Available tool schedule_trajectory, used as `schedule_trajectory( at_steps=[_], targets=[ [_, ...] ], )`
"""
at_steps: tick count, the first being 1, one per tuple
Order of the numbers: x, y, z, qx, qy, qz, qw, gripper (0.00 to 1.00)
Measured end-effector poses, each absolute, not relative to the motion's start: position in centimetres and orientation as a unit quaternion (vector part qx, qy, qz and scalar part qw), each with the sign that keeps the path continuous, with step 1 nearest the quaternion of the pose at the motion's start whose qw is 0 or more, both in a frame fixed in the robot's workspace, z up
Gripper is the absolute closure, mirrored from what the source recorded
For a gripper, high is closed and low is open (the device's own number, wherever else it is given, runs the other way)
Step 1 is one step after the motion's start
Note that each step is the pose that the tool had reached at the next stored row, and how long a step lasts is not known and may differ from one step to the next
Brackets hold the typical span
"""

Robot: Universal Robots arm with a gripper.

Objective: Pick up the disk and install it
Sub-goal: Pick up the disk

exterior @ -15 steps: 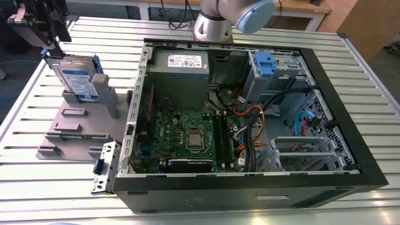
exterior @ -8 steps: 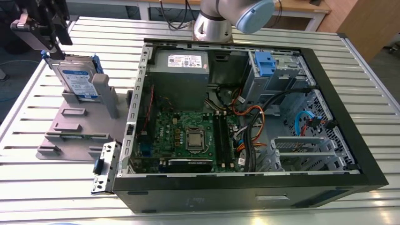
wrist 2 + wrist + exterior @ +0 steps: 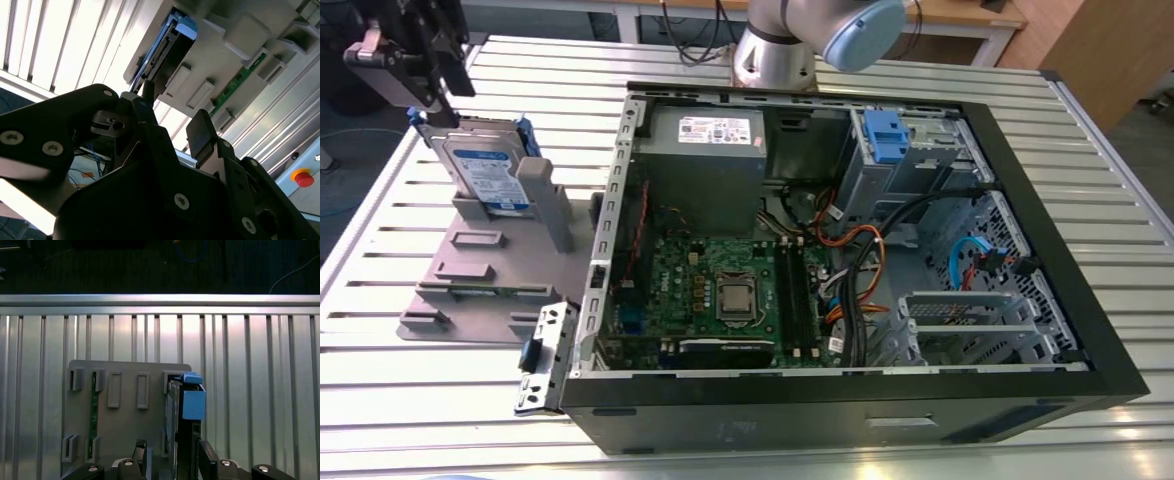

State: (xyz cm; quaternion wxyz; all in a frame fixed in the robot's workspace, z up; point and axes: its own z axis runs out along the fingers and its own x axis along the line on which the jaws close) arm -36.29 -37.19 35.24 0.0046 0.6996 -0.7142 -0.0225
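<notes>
Exterior view, from its left across: I am holding the gripper (image 3: 434, 100) over the slatted metal table (image 3: 400, 400), at about ten o'clock from the open computer case (image 3: 1067, 300) and directly above the disk (image 3: 487, 170). The disk is standing on edge in a slot of the grey holder (image 3: 467, 270), at nine o'clock from the case, its blue-and-white label facing the camera and its blue bracket framing it. In the first wrist view the fingers (image 3: 206, 460) are sitting apart, straddling the disk's (image 3: 192, 402) upper edge, not clamped; I cannot tell whether either is touching it. In the second wrist view the spread gripper (image 3: 172, 122) is hanging short of the disk (image 3: 167, 47). A small blue-and-silver bracket (image 3: 540, 355) is leaning by the case's seven o'clock corner. Inside the case, a grey power supply (image 3: 707, 150) is sitting at eleven o'clock, a green motherboard (image 3: 720, 290) below it, a blue latch (image 3: 887, 135) at one o'clock. The arm's base (image 3: 781, 45) is standing at twelve.
</notes>
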Motion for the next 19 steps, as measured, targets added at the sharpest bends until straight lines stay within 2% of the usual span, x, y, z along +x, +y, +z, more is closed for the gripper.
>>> schedule_trajectory(
  at_steps=[19],
  targets=[
    [-38.4, -35.4, 33.5, 0.700, -0.714, -0.022, 0.005, 0.47]
  ],
)
